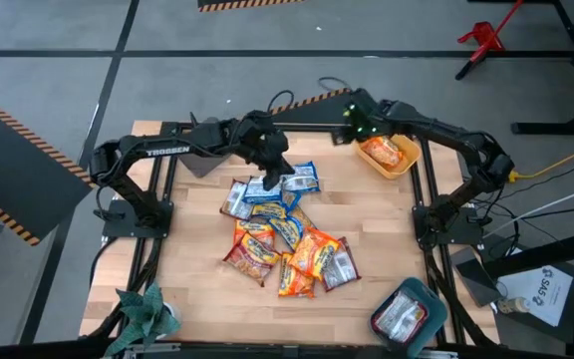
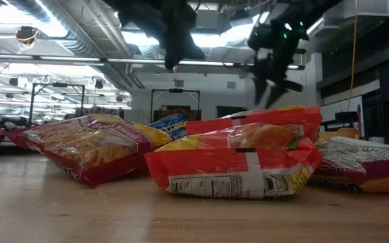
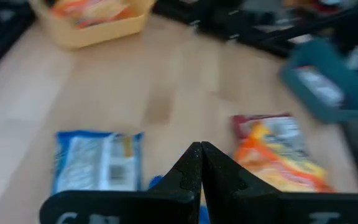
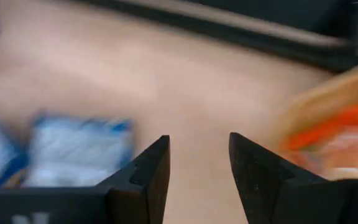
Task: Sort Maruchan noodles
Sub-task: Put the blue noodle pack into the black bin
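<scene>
Two grippers are seen over the far half of the table. The left gripper point(image 1: 273, 172) is pressed fully shut with nothing held, its fingers point(image 3: 199, 168) meeting tip to tip, and it is hung above the blue packets point(image 1: 283, 185) at the 12 o'clock end of the noodle pile point(image 1: 285, 235). The right gripper point(image 1: 355, 126) is held partly open and empty, bare wood showing between its fingers point(image 4: 148, 171), just at 9 o'clock of the yellow bin point(image 1: 404, 168), in which an orange packet point(image 1: 385, 152) is lying. The pile is heaped at the table's point(image 1: 197, 289) centre, packets overlapping. Bare wood is left at 3, 6 and 9 o'clock of it, out to the edges. One silver-grey packet point(image 1: 401, 316) is lying in the teal bin point(image 1: 430, 296) at the 5 o'clock corner. Room is also left open between pile and yellow bin.
</scene>
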`<state>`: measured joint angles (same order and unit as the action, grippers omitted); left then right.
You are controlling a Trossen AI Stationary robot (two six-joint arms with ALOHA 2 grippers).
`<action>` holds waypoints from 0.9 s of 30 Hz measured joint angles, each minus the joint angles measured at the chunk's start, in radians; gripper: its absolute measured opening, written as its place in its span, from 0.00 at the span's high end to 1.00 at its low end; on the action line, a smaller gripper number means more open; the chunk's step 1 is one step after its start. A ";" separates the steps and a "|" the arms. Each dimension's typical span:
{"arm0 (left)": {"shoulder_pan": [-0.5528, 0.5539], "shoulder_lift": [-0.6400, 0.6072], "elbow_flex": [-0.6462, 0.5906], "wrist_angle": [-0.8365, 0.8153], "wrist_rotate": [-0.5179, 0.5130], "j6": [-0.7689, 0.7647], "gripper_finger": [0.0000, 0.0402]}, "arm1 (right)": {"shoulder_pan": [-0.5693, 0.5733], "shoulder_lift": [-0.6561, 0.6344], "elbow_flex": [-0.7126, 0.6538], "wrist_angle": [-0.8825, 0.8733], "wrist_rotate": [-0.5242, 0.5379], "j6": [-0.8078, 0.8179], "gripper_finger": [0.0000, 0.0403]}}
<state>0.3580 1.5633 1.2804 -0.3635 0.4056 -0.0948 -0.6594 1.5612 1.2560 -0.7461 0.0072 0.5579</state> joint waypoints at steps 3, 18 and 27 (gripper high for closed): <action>-0.001 -0.054 0.000 -0.122 0.032 0.007 0.99 | 0.120 0.000 0.006 0.044 0.023 -0.006 0.63; -0.128 -0.387 -0.394 -0.119 -0.342 -0.142 1.00 | 0.454 0.180 -0.028 0.545 0.144 0.317 0.33; -0.150 -0.405 -0.650 0.090 -0.445 -0.271 1.00 | 0.483 0.283 -0.029 0.584 0.124 0.465 0.23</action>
<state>0.2077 1.1584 0.6300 -0.2737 -0.0393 -0.3662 -0.1765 1.8442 1.2274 -0.1625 0.1316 1.0230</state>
